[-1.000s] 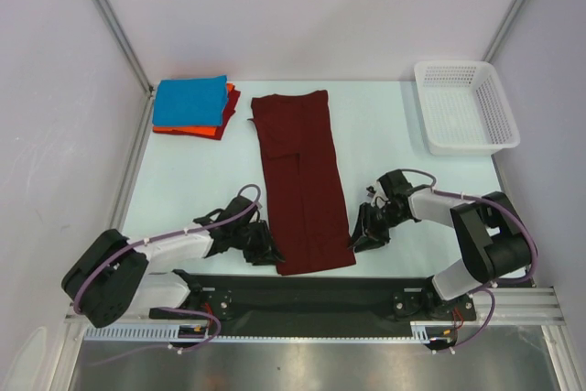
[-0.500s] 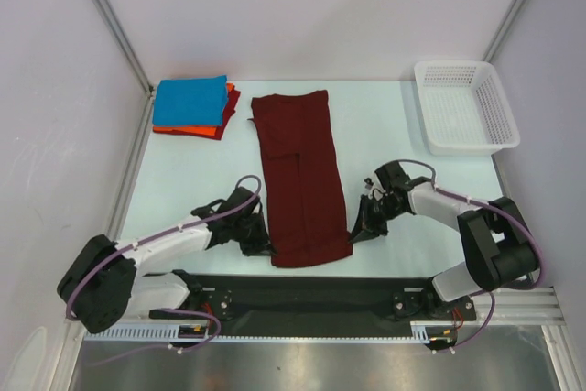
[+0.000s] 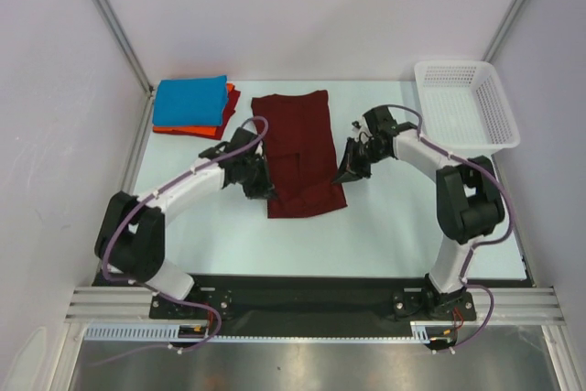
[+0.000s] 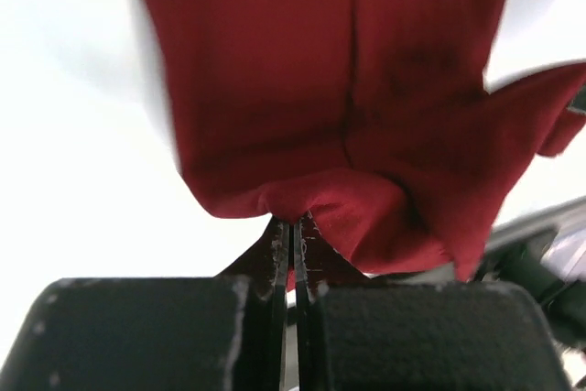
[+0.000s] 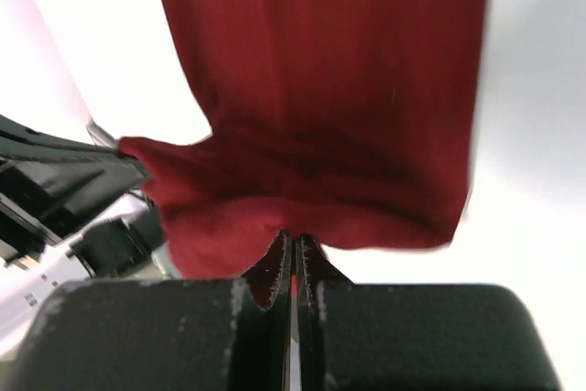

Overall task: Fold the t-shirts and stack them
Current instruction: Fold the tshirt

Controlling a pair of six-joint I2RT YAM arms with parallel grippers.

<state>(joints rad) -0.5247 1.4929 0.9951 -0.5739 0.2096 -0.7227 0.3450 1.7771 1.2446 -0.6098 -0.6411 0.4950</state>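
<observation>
Here, I hold the dark maroon cloth t-shirt's point(image 3: 293, 125) near corners pinched in left gripper point(image 3: 265, 188) and right gripper point(image 3: 349, 171); its long axis runs straight ahead.

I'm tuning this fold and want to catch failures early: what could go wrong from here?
1. The left pincer and right pincer each pinch only a small tuck of the maroon t-shirt at their tips, so a corner might slip free mid-fold.
2. The lifted hem bunches and sags between them, so the fold may land creased or crooked.
3. The left arm reaches close by the folded stack and could nudge it.
</observation>
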